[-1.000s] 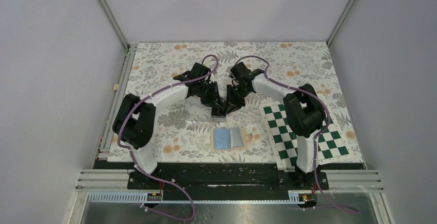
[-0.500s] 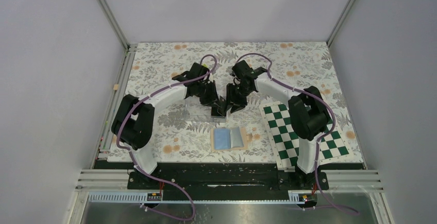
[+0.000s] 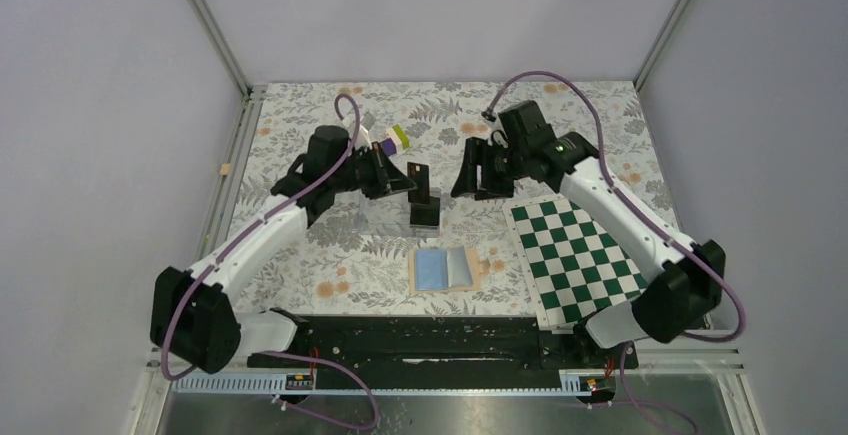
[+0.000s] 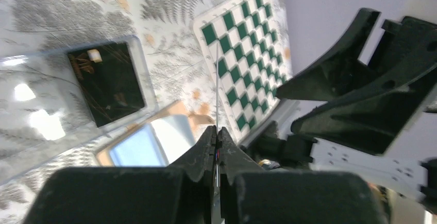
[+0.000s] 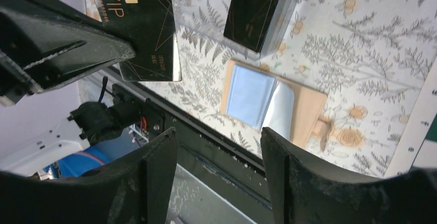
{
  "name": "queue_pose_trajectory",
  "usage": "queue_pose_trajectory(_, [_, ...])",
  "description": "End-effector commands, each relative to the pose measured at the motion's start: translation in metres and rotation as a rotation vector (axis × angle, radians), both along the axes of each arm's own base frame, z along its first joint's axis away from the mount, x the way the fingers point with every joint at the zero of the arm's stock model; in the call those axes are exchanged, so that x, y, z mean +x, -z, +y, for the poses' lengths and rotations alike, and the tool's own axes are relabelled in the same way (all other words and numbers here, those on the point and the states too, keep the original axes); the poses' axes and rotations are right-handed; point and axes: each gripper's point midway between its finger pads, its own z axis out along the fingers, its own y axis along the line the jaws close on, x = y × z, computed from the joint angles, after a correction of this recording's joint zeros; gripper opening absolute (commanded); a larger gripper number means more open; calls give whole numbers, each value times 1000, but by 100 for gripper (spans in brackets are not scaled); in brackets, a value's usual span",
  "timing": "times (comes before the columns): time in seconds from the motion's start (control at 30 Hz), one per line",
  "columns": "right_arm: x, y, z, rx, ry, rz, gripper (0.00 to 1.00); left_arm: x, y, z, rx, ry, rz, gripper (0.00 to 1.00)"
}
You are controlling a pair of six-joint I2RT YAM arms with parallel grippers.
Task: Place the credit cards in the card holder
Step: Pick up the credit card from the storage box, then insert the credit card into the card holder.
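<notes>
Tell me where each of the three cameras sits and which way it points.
Top external: above, behind the bases, looking down on the floral table; both arms show.
Left wrist: behind the shut left gripper, facing the green-white checkerboard; its fingers pinch a thin black card.
Right wrist: above the open right gripper, looking down at the open tan blue-lined wallet.
All three show that wallet.

White arms [image 3: 255,245], black joints [image 3: 690,293], purple cables [image 3: 545,76]

Open tan wallet [image 3: 447,269]; black card [image 5: 144,23] aloft.
</notes>
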Motion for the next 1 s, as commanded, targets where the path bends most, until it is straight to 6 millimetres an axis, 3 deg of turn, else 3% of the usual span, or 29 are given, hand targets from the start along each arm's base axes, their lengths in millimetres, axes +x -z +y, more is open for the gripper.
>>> queue_pose_trajectory(0.0, [-33,-13,-7,95,-59,13,67,-33,-15,-10,-200,72,35,0])
queue_pose_trajectory(0.1, [-57,-27,-1,216,-113,24,67,-55,-31,-13,-372,118,12,0])
queue_pose_trajectory(0.3, [-87,-41,18,487,-194,113,58,-93,-38,-4,-565,153,38,0])
queue_pose_trajectory(0.5, [-89,-48,35,665,-234,177,45,-113,-34,0,-585,198,59,0])
queue_pose_trajectory(0.77, [-85,-56,49,725,-281,206,42,-121,-27,2,-582,212,80,0])
queue_pose_trajectory(0.97, [-84,-44,57,687,-294,234,37,-123,-29,2,-595,216,81,0])
